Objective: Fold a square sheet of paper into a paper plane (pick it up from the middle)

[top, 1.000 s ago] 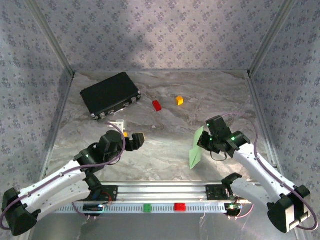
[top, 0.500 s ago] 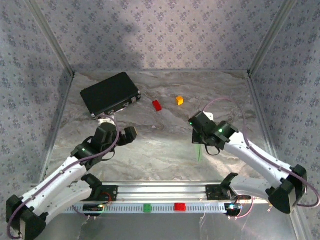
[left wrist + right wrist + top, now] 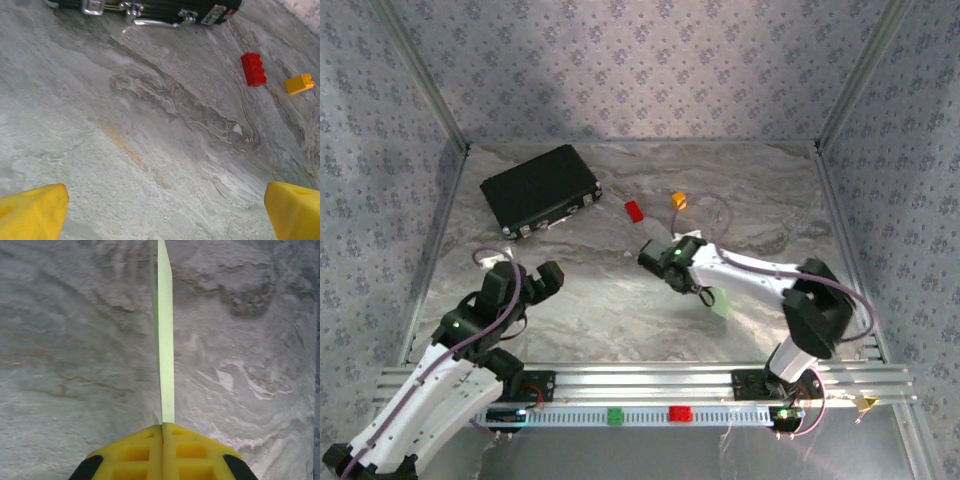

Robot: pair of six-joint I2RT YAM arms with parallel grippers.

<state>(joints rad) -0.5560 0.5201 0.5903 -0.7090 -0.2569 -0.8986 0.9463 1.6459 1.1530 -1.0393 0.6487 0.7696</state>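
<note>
The paper plane (image 3: 164, 330) is pinched by the right gripper (image 3: 163, 426), whose yellow fingers (image 3: 195, 450) are pressed together on it. The plane is seen from its thin edge, with its long pale green body pointing away from the fingers over the grey marbled table (image 3: 60, 340). Whether it touches the table cannot be told. From above, a small bit of the paper plane (image 3: 721, 301) is seen just beside the right arm, near the middle of the table. The left gripper (image 3: 162, 215) is spread wide, and nothing is held between its yellow tips (image 3: 30, 210). Bare table is seen under it. A red block (image 3: 253, 69), a yellow block (image 3: 299, 83) and a black case (image 3: 150, 7) are seen further back.
</note>
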